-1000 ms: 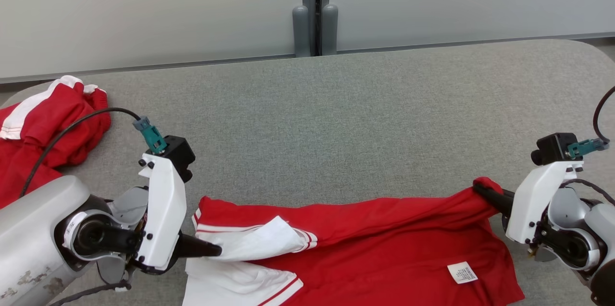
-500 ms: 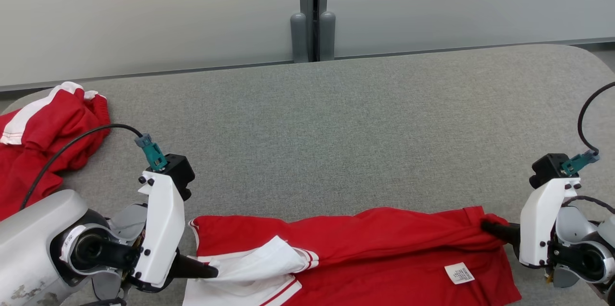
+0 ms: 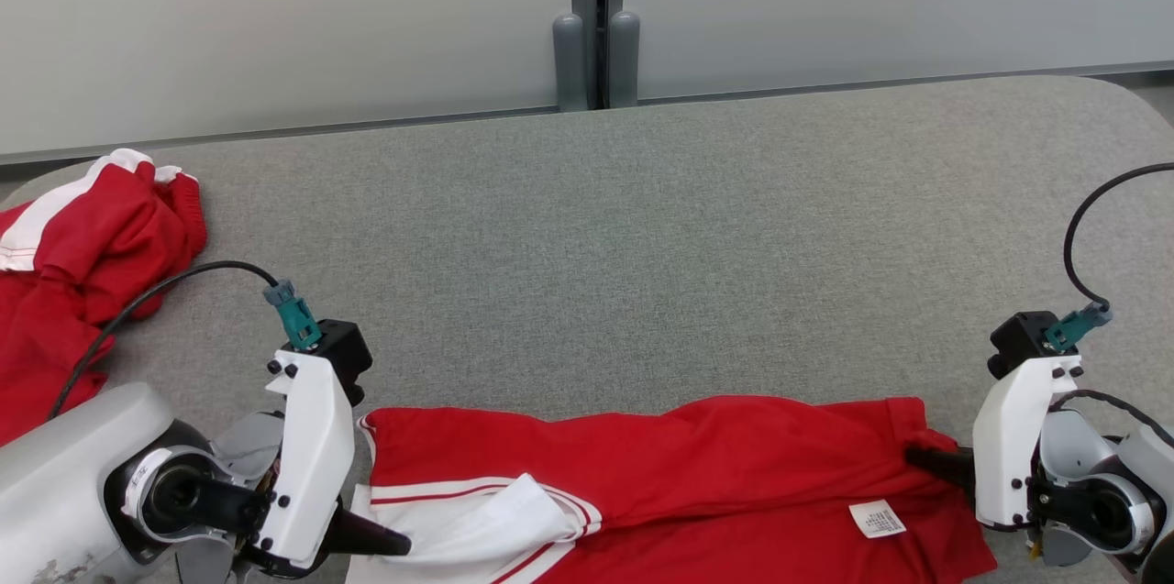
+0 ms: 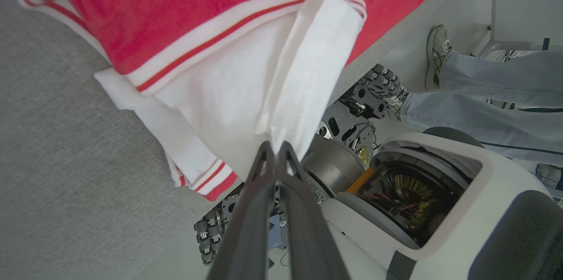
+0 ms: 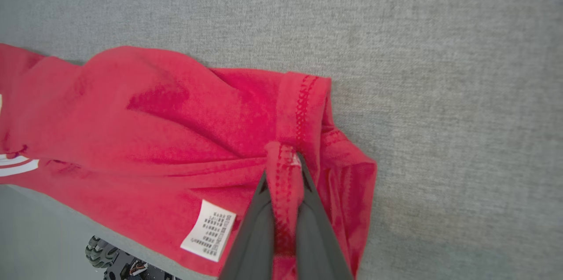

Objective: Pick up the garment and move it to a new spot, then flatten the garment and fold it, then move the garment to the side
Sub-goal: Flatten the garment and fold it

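Observation:
A red garment with white striped sleeves lies stretched along the near edge of the grey table, partly hanging over it. My left gripper is shut on its white sleeve at the left end. My right gripper is shut on the red stitched hem at the right end. A white care label faces up near the right end.
A second red and white garment lies crumpled at the table's far left. Grey wall panels stand behind the table. In the left wrist view a person's legs and my base are beyond the table edge.
Both grippers have drawn back toward the near edge, holding their ends. The garment's raised right end has come down and the cloth lies lower and flatter. The camera shifted slightly.

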Controlling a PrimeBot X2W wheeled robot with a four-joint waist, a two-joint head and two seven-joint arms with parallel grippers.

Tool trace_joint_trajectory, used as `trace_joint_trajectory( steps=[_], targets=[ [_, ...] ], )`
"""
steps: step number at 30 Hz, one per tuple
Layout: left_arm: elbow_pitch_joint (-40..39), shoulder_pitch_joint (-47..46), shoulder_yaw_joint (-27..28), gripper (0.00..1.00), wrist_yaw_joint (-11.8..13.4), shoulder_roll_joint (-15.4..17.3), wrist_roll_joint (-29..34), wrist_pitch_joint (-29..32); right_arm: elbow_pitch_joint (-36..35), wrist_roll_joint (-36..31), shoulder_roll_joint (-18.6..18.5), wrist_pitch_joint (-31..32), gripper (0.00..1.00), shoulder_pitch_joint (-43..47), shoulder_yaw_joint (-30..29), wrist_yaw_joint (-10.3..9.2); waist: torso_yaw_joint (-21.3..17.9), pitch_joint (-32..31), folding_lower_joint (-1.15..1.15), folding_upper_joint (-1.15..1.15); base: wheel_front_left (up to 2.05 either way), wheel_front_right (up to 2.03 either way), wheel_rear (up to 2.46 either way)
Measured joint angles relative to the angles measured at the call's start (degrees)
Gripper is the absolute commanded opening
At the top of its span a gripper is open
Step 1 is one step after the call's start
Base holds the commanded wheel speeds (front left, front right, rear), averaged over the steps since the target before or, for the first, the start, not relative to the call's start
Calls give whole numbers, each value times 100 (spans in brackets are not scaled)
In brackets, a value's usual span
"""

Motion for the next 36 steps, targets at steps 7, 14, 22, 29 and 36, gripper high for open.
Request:
trace_joint_trajectory(
  steps=[7,14,22,29,36],
  targets=[
    [159,108,-48,100,-76,-26,208,-3,23,4,47,-96,100,11,-5,0,-19,-72,0,0,0,0,0],
    [231,96,98,100,-186,-4,459,-437,-307,93,-119,-528,100,135,-275,0,-18,-238,0,0,0,0,0],
    [270,20,665,100,-325,-20,1451,-2358,-818,-208,-404,-2050,100,382,-1076,0,-3,-372,0,0,0,0,0],
    [168,397,1092,100,52,35,2137,-4118,-979,-801,-291,-3537,100,770,-1766,0,20,-423,0,0,0,0,0],
    [64,1176,1815,100,1101,-14,2535,-6429,-1036,-1734,310,-4379,100,1414,-2816,0,83,-456,0,0,0,0,0]
  ],
)
